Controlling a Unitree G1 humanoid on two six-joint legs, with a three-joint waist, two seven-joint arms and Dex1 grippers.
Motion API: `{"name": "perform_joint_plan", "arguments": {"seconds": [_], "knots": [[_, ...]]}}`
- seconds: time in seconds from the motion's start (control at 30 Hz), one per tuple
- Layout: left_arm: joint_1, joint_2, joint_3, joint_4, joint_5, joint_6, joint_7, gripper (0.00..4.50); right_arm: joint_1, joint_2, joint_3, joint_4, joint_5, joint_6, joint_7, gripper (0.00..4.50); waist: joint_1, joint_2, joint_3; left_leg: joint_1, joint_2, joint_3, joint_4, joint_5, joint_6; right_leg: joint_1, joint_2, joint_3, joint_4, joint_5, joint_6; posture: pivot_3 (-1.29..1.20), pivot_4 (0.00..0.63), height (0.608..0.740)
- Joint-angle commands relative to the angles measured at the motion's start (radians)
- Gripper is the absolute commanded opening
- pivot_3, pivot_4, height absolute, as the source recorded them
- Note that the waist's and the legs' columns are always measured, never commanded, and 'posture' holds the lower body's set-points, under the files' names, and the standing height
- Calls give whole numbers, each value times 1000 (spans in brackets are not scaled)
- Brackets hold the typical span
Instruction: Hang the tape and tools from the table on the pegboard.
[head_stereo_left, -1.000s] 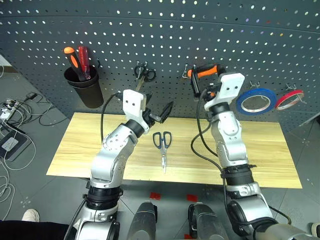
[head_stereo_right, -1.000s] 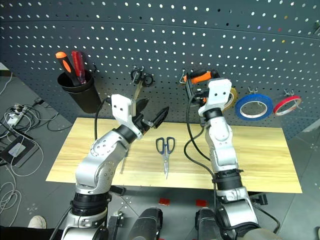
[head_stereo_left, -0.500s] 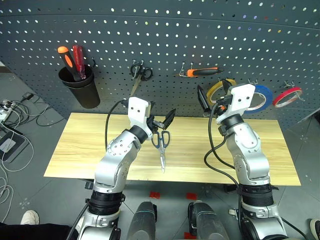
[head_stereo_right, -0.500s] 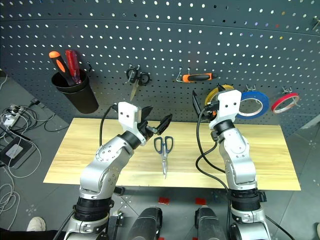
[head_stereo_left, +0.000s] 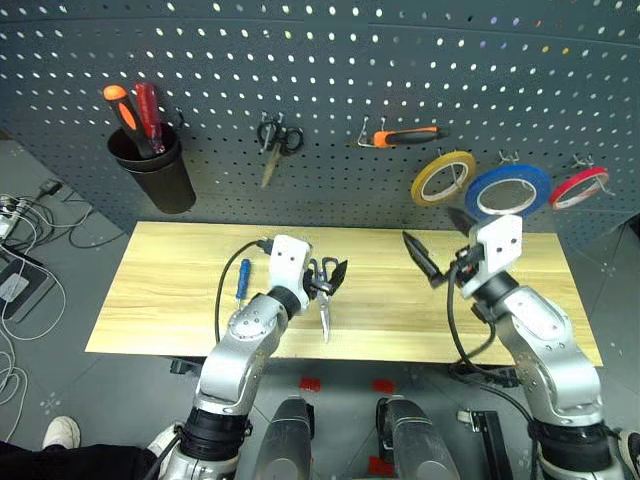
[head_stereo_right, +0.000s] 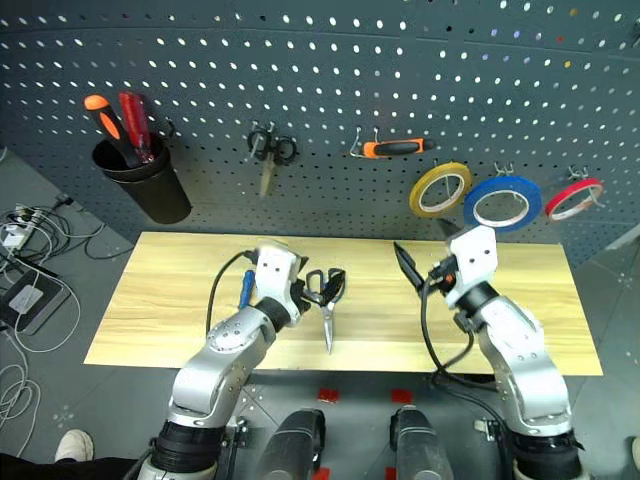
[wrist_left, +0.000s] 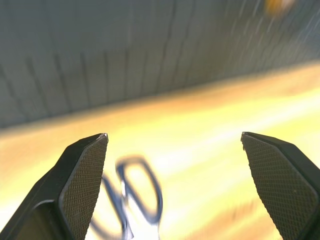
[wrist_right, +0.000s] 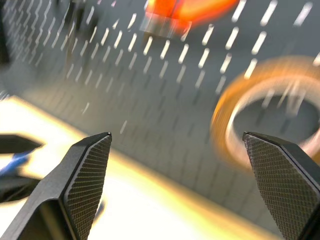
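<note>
The blue tape (head_stereo_left: 507, 190) and the orange-handled pliers (head_stereo_left: 405, 135) hang on hooks of the dark pegboard (head_stereo_left: 330, 60). On the wooden table (head_stereo_left: 160, 290) lie the blue-handled screwdriver (head_stereo_left: 241, 283) and the dark-blue-handled scissors (head_stereo_left: 325, 305), blades toward the front edge. My left gripper (head_stereo_left: 325, 277) hovers open just over the scissors' handles, which appear blurred between its fingers (wrist_left: 80, 180) in the left wrist view. My right gripper (head_stereo_left: 438, 240) is open and empty above the table's right half, below the yellow tape ring (wrist_right: 265, 115).
A black cup (head_stereo_left: 155, 175) with orange and red screwdrivers hangs at the pegboard's left. Small black scissors (head_stereo_left: 275, 135) hang left of the pliers. A yellow tape ring (head_stereo_left: 443, 177) and a red one (head_stereo_left: 578, 186) flank the blue tape. Cables lie on the floor at left.
My right gripper has drawn back and down from the pliers, which stay on their hook. My left gripper has sunk toward the scissors' handles. The camera has tilted downward.
</note>
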Motion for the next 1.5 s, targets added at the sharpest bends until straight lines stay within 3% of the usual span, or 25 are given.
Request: {"name": "perform_joint_plan", "arguments": {"seconds": [0.03,0.2,0.53,1.0,1.1,1.4,1.5], "knots": [[1,-29,-23,17,52,58,68,4500,61,-84,26,-56,12,-63,134,4486,-3,0,13,0,0,0,0,0,0,0,0,0,0,0,0,20,400,740],[-9,-56,-45,45,112,139,128,4500,73,-141,63,-49,29,-118,249,4486,-23,-3,54,1,1,0,0,0,0,0,1,1,0,0,0,-4,443,740],[6,-77,-65,8,193,258,203,4500,18,-141,95,22,41,-178,348,4486,-27,-4,120,1,1,1,1,0,0,0,0,1,1,0,0,-17,505,740],[-72,-86,-51,128,211,264,192,4500,34,-131,82,-16,69,-112,317,4486,-26,-2,147,2,1,3,1,0,0,0,-3,1,2,0,1,-29,549,740],[-75,-87,-57,128,214,278,191,3894,30,-132,80,-11,75,-107,314,4500,-26,-1,150,2,1,2,0,0,0,0,-3,1,2,0,1,-27,552,740],[-50,-74,-57,89,216,299,188,1134,10,-132,79,2,83,-98,303,4500,-27,0,153,2,2,3,0,0,0,0,-3,2,2,0,1,-12,547,740],[-36,-65,-54,72,217,307,186,1116,7,-130,80,6,83,-99,304,4500,-27,-1,154,2,2,3,-1,0,0,0,-3,2,1,0,1,-7,545,740]]}}
